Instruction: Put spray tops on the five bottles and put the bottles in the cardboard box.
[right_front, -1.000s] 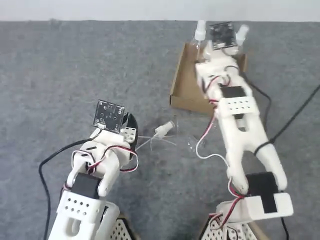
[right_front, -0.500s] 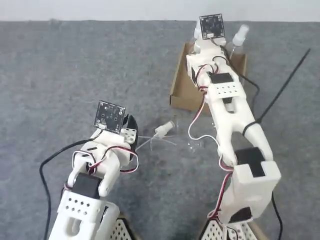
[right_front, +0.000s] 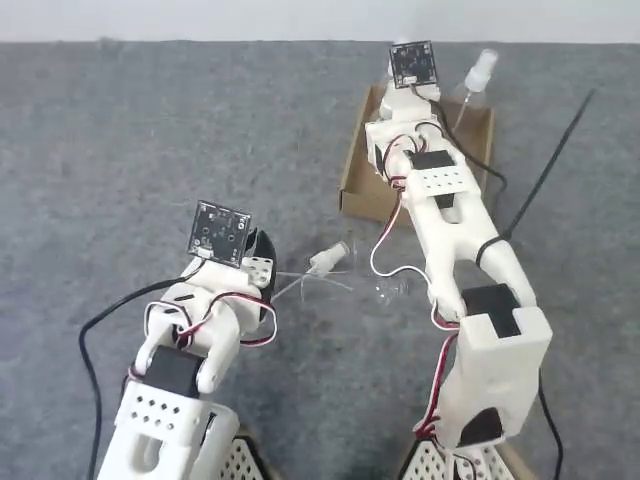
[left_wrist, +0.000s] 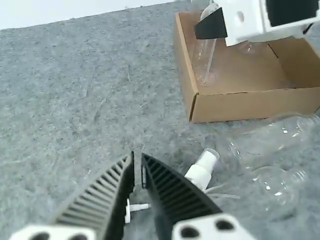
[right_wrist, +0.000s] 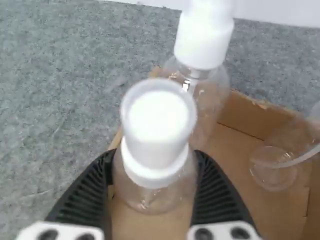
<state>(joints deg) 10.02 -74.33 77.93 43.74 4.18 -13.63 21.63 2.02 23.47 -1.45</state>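
Bright, soft, even light; faint shadows on the grey felt table (right_front: 150, 130) beside the shallow brown cardboard box (right_front: 362, 190); small glints on clear plastic bottles (left_wrist: 280, 137) near it.

Capped bottle (right_wrist: 155, 160) upright in cardboard box (left_wrist: 250, 105); spray top (left_wrist: 200, 170) lies outside.

Heads up on colours: your table (right_front: 150, 130) is speckled grey felt and the cardboard box (left_wrist: 240, 107) is plain tan-brown. Your left arm (right_front: 190, 345) and right arm (right_front: 470, 250) are white with black parts. The left gripper (left_wrist: 138, 167) is ribbed black. The right gripper (right_wrist: 154, 167) is black too, around a clear bottle (right_wrist: 150, 197) with a white spray top (right_wrist: 157, 125).
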